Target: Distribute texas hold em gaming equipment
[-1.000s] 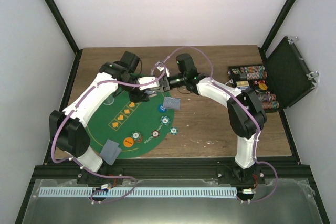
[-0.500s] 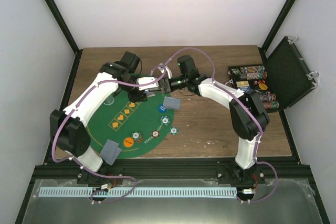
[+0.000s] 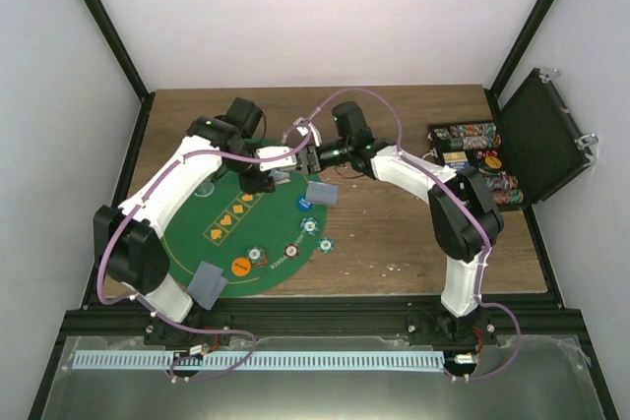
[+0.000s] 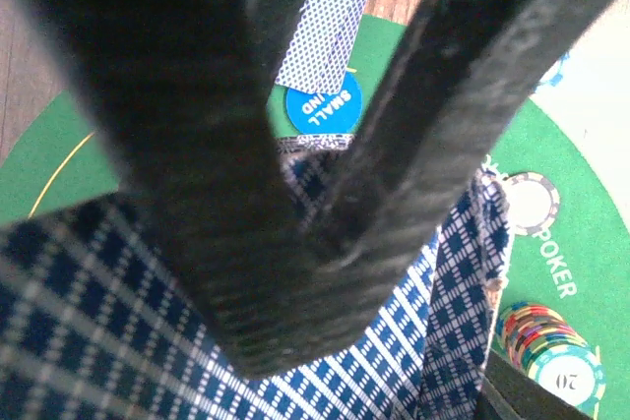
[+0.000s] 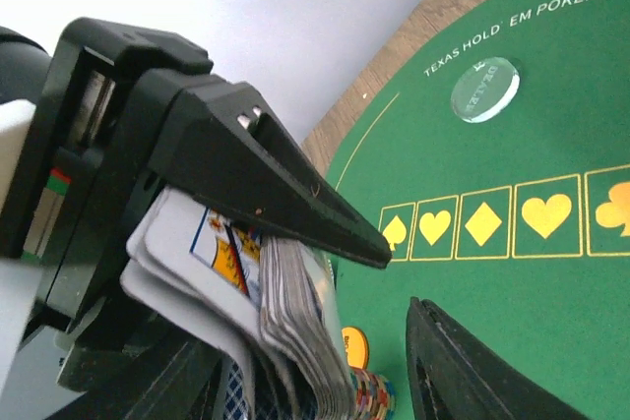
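We see left end effector [image 4: 305, 292] clamped on the deck [image 4: 98, 341]; right end effector [image 3: 311, 156] jaws apart, empty. Risk: it drags several fanned cards [image 5: 212, 243] loose onto the mat [image 3: 197, 228].

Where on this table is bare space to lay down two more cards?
Free: the bare wood between the green mat and the black case. Crowded: the mat's curved edge, lined with chips and cards.

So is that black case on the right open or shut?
Open: the case has its lid leaned back, and rows of chips show inside.
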### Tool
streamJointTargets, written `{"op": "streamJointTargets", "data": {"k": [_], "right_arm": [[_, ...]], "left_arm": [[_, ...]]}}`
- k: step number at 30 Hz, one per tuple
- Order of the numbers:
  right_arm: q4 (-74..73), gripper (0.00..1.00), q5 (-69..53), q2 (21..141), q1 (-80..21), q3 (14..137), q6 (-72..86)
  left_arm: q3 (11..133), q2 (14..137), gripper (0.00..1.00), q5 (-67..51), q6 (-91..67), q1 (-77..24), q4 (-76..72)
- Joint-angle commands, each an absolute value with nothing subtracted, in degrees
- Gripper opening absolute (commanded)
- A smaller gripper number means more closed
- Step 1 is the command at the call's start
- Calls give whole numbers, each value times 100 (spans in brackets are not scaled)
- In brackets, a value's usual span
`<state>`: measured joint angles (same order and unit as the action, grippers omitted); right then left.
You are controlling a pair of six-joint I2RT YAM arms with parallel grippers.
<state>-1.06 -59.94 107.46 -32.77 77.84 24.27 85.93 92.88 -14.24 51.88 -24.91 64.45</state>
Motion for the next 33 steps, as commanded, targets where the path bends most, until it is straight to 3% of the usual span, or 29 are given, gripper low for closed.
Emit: {"op": "streamJointTargets", "data": {"k": [1,6,18,31,33], "right_arm": [[208,52,-6084,10957,-3340,8090,2456],[199,53,-5846,10983,-3340,8059,2453],[-63,37,-5175,10589,-3155,7548,2345],[-302,24,-5157,10390,-3155,7567,2178],[-316,18,-5197,10381,-3155,7567,2165]], "left_arm": [[8701,9371,51,-1520,5237,-2496,6528],[8677,9368,52,-1498,5251,-2497,6546],[8567,9369,51,-1390,5229,-2490,6496],[8484,9444,50,-1196,5190,-2437,6390],[8493,9465,50,-1195,5161,-2434,6389]]}}
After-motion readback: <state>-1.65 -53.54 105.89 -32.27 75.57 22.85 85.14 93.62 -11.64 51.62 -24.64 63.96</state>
